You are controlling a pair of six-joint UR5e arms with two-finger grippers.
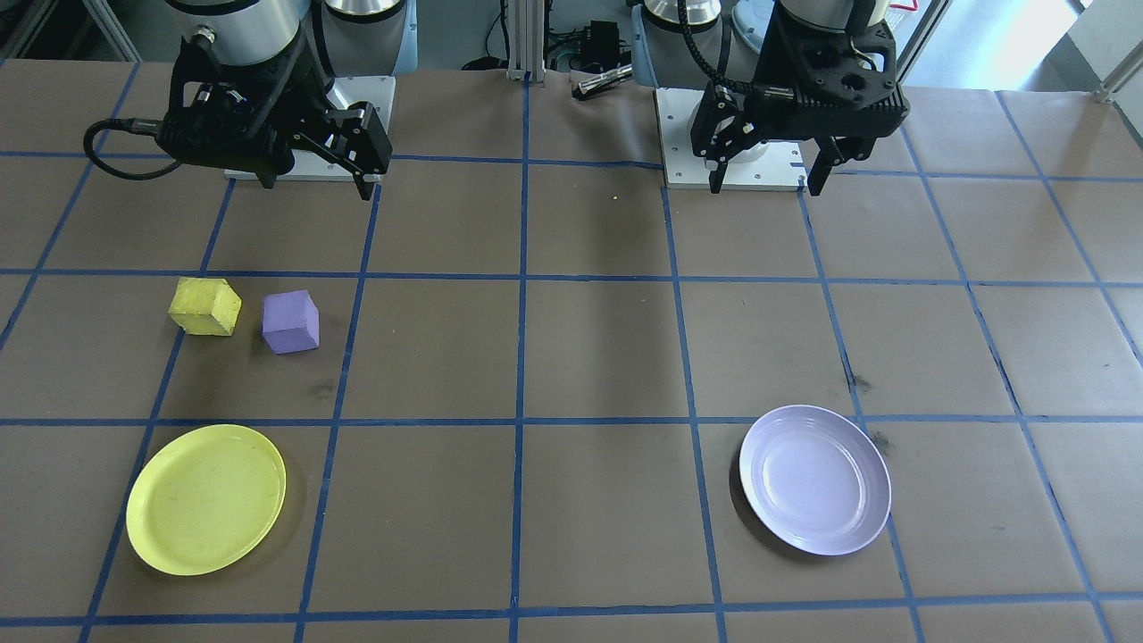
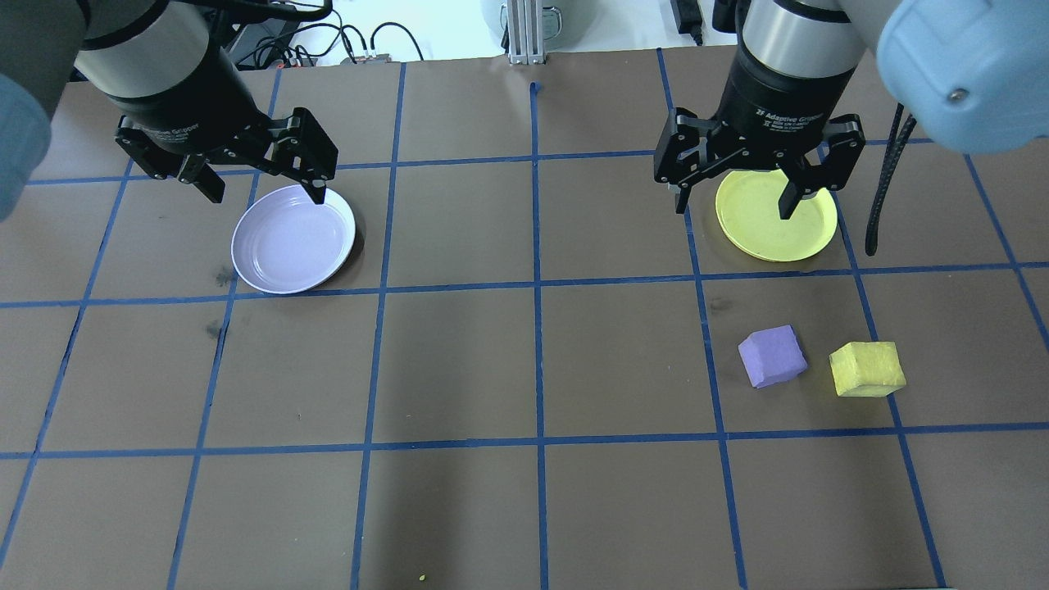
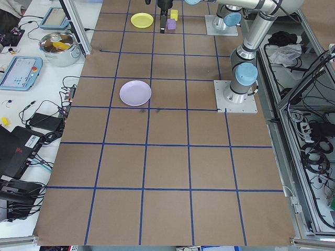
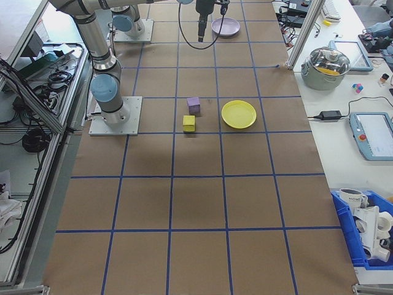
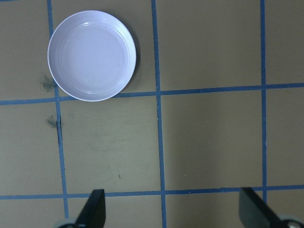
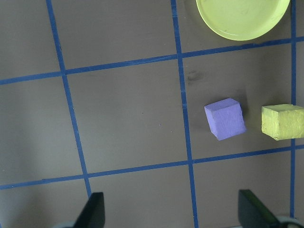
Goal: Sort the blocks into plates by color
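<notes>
— Where did your blocks lie?

— The purple block [image 2: 772, 356] and yellow block [image 2: 867, 369] sat side by side on the table [image 2: 524, 508], apart, near the yellow plate [image 2: 776, 217]. The lavender plate [image 2: 293, 238] lay well apart, bare.

— And your grippers?

— The left gripper [image 2: 258, 187] and right gripper [image 2: 735, 203] hung wide open above the table, holding nothing.

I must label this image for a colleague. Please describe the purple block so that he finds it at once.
Start at the yellow plate on the robot's right side of the table. In the grid square nearer the robot lie two small blocks, apart. The purple block is the smooth cube toward the table's middle; its neighbour, the yellow block, is rough.
</notes>
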